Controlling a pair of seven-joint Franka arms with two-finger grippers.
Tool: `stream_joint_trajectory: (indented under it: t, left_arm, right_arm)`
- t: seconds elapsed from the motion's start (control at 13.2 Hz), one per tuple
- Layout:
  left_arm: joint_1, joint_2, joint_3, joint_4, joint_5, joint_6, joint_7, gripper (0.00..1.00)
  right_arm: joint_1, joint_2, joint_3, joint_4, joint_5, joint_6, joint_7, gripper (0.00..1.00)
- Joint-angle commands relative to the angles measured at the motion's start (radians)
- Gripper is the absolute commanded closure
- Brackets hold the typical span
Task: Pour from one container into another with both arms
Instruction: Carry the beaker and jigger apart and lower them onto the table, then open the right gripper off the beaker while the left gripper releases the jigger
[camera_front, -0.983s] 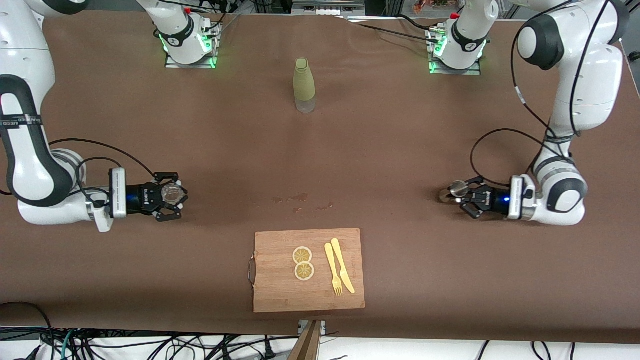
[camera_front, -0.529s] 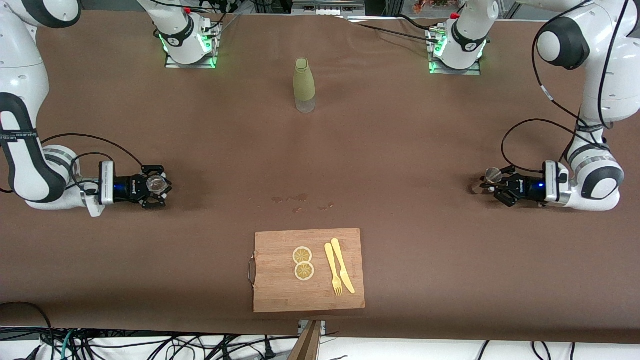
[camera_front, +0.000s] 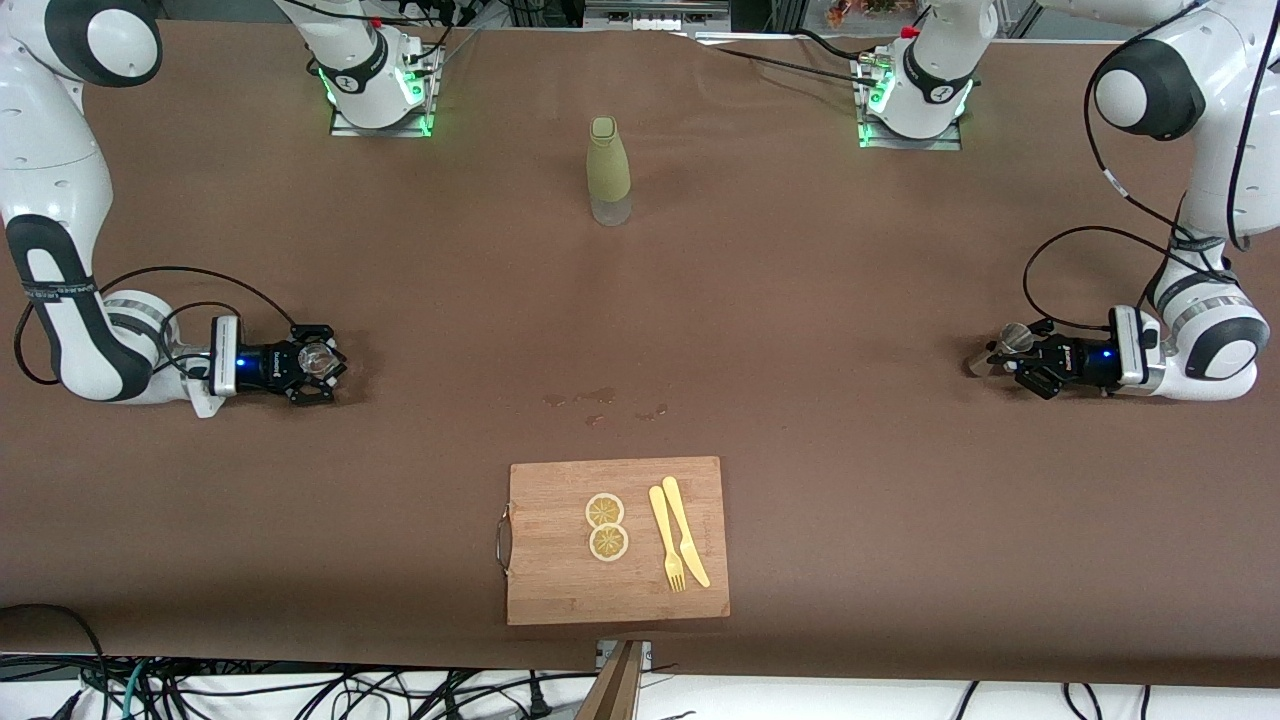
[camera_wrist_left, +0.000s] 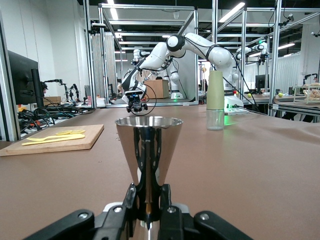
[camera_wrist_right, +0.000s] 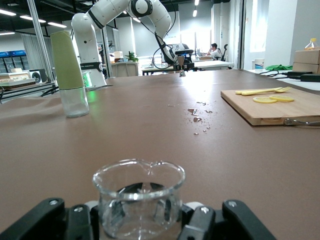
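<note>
Both your arms have drawn apart toward the bench ends. Your left hand (camera_front: 1008, 352), at three o'clock, is clamped on a metal cup (camera_wrist_left: 148, 150); your right hand (camera_front: 322, 364), at nine o'clock, grips a glass beaker (camera_wrist_right: 138, 196). Pouring looks finished.

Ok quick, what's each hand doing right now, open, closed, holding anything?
Left hand: closed on the metal cone cup, low over the table's left-arm end.
Right hand: closed on the small glass beaker, low over the right-arm end.
</note>
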Motion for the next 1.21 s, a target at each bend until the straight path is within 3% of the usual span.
stream_joint_trajectory:
  t: [0.0, 0.15, 0.3, 0.38, 0.45, 0.61, 0.68, 0.83, 0.91, 0.98, 1.13]
  left_arm:
    - [0.005, 0.022, -0.007, 0.007, 0.027, -0.013, 0.069, 1.0]
    - [0.005, 0.03, -0.007, 0.007, 0.027, -0.007, 0.071, 1.0]
    - [0.004, 0.038, -0.007, 0.007, 0.026, -0.002, 0.077, 1.0]
    - [0.004, 0.041, -0.007, 0.007, 0.026, -0.002, 0.081, 1.0]
    - [0.004, 0.042, -0.005, 0.007, 0.026, 0.007, 0.081, 1.0]
    - [0.004, 0.044, -0.002, 0.007, 0.027, 0.04, 0.081, 1.0]
    - [0.004, 0.044, -0.001, 0.006, 0.026, 0.057, 0.081, 0.93]
    - [0.004, 0.044, 0.001, 0.006, 0.026, 0.074, 0.08, 0.65]
    - [0.004, 0.044, 0.001, 0.006, 0.026, 0.079, 0.077, 0.39]
    - [0.004, 0.044, 0.002, 0.006, 0.026, 0.079, 0.077, 0.0]
    - [0.002, 0.039, 0.013, 0.009, 0.024, 0.086, 0.054, 0.0]
  right_arm:
    - [-0.006, 0.031, 0.004, 0.002, 0.018, 0.011, -0.046, 0.98]
    - [-0.004, 0.051, 0.006, 0.005, 0.026, 0.025, -0.079, 0.97]
    - [-0.005, 0.056, 0.006, 0.006, 0.026, 0.028, -0.079, 0.84]
    - [-0.006, 0.056, 0.004, 0.006, 0.026, 0.028, -0.079, 0.34]
    - [-0.006, 0.054, 0.004, 0.006, 0.024, 0.028, -0.077, 0.0]
    - [-0.007, 0.05, -0.015, 0.009, 0.023, 0.027, -0.071, 0.0]
    - [-0.009, 0.045, -0.018, 0.014, 0.012, 0.025, -0.063, 0.0]
    - [-0.009, 0.033, -0.055, 0.014, 0.006, 0.01, -0.054, 0.0]
    - [-0.007, 0.019, -0.077, 0.014, -0.002, -0.005, -0.053, 0.0]
    - [-0.004, 0.002, -0.104, 0.015, -0.017, -0.012, -0.033, 0.0]
    - [-0.004, -0.045, -0.141, 0.018, -0.058, -0.033, 0.038, 0.0]
